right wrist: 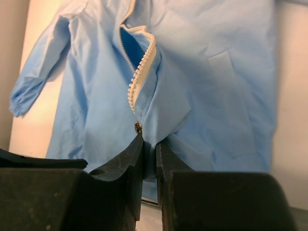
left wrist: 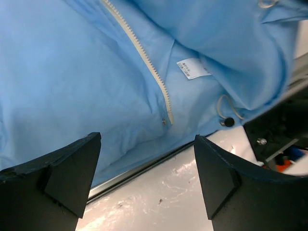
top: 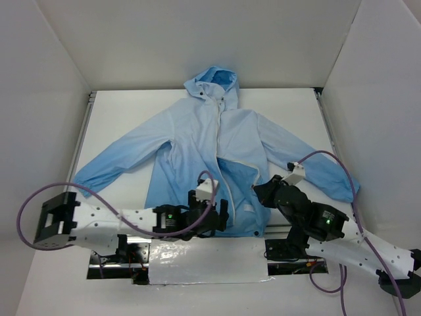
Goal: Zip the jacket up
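The left end effector (left wrist: 147, 156) is spread wide with nothing between its fingers (left wrist: 72, 168), and it hangs over the lower part of the jacket (top: 197, 145), just inside the hem. The right end effector (right wrist: 149, 144) is almost closed, pinching a fold of jacket fabric right beside the bottom end of the zipper (right wrist: 139, 72). The jacket lies flat on its back with its long axis running near to far: hood (top: 214, 79) at the far end, hem at the near edge, sleeves spread left and right. The front is unzipped, and the right panel is folded open low down. The left wrist view shows a white label (left wrist: 192, 68) and a dark drawcord toggle (left wrist: 229, 121) inside the hem. Only the right wrist view shows the pinch. The top view shows the full layout.
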### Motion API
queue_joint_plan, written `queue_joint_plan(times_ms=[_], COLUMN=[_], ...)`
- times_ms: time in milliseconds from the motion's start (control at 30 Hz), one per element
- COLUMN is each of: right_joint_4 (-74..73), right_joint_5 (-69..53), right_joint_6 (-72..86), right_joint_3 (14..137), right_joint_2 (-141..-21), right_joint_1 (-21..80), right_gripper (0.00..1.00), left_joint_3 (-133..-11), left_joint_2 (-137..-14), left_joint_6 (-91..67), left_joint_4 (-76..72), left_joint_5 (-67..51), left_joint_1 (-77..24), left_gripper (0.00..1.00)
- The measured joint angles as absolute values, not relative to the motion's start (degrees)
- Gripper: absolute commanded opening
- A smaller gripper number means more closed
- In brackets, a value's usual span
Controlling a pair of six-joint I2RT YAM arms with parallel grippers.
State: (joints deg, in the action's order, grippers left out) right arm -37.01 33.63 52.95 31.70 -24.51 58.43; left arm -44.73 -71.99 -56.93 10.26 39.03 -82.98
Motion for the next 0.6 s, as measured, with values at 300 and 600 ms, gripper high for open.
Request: queue_joint_plan(times_ms=[300, 600], right_joint_4=[-45.1, -45.9], right_joint_5=[37.7, 36.7], right_joint_6=[53.4, 52.9], right_joint_3=[36.1, 36.1], right_joint_2=[-25.3, -21.8], right_joint_1=[58.3, 58.2], right_gripper=[0.00, 0.00], left_joint_3=[-62.3, -69.4], left_joint_2=[-94.4, -107.0], left_joint_6=[-61.4, -65.4], left_joint_4=[22.0, 28.0], left_joint_5=[35.8, 33.4], left_joint_1=[-79.6, -77.8], left_gripper=[0.85, 0.73])
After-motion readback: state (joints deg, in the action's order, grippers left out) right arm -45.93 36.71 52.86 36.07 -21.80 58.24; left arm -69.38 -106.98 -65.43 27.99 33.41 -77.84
